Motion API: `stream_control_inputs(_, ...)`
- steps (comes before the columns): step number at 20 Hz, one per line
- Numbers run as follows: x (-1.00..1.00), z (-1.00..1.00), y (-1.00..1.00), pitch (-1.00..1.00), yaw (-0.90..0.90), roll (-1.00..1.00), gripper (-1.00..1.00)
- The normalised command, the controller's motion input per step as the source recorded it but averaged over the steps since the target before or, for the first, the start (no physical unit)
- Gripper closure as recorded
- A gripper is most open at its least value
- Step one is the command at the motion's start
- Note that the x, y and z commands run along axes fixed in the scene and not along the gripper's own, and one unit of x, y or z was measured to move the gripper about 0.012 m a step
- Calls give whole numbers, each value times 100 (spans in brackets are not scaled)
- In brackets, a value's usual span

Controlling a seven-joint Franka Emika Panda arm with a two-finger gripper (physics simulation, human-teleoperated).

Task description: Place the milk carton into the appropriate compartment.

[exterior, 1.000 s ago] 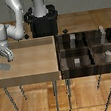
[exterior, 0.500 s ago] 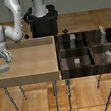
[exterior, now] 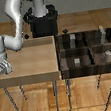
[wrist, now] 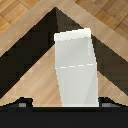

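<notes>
1. No readable text, label, brand, number or sign anywhere in either view.
2. Milk carton [wrist: 75, 70], centre of the wrist view: plain pale grey-white faces, only a faint dashed crease line across the front, no print.
3. Dark compartment bin [exterior: 88, 51], right half of the exterior view: bare dark walls, no markings to read.
4. Light wooden table [exterior: 34, 59], centre left of the exterior view: unmarked surface.
5. Robot arm [exterior: 14, 27], upper left of the exterior view: white links, no legible logo at this resolution.
</notes>
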Motion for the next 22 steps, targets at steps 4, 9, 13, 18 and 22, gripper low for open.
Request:
stream_control_inputs(4, 0, 0, 0, 0, 0, 0, 100)
stream_control_inputs(9, 0, 0, 0, 0, 0, 0, 100)
stream_control_inputs(13, 0, 0, 0, 0, 0, 0, -100)
stream_control_inputs(18, 0, 0, 0, 0, 0, 0, -100)
stream_control_inputs(22, 0, -25, 0, 0, 0, 0, -100)
